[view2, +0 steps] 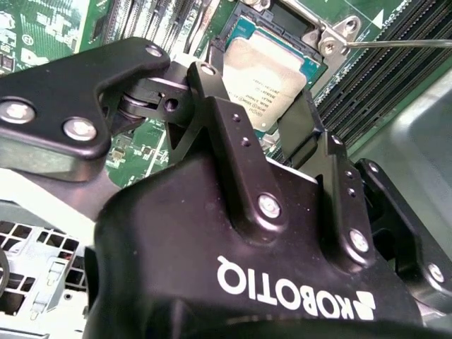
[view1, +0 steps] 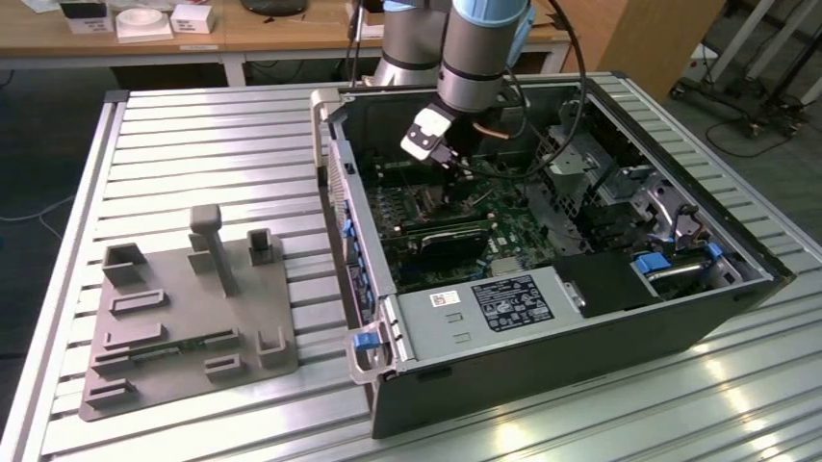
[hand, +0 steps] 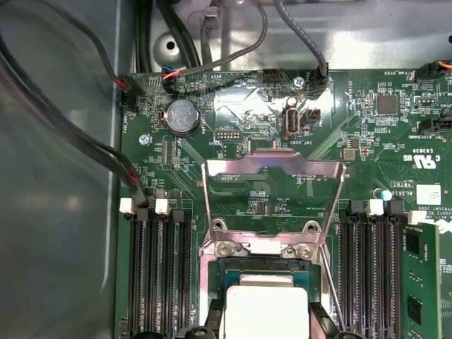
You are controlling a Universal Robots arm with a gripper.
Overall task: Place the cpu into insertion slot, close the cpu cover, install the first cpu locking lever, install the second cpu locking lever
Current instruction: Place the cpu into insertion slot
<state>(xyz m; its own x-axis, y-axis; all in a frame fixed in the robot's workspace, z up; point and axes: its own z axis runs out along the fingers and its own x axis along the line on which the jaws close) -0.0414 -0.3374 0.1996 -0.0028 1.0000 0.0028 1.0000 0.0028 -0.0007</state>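
Note:
My gripper [view1: 444, 154] reaches down into the open computer case over the green motherboard [view1: 514, 231]. In both wrist views the cpu [view2: 268, 74] [hand: 267, 311], a flat silver-topped square, lies in the insertion slot [hand: 219, 279] with my gripper [view2: 258, 95] shut on it. One black finger [view2: 212, 92] sits against one side of the chip. The other finger [view2: 304, 127] sits against the opposite side. The cpu cover [hand: 272, 166], a silvery frame with a window, stands hinged open behind the slot. A thin locking lever [view2: 395, 44] [hand: 328, 289] juts out beside the slot.
Black memory slots [hand: 159, 275] flank the socket, one with a green module [hand: 424, 282]. Cables [hand: 70, 134] run along the case wall. A labelled silver-grey box [view1: 507, 303] sits at the case front. A grey fixture plate [view1: 192, 318] lies on the slatted table at the exterior view's left.

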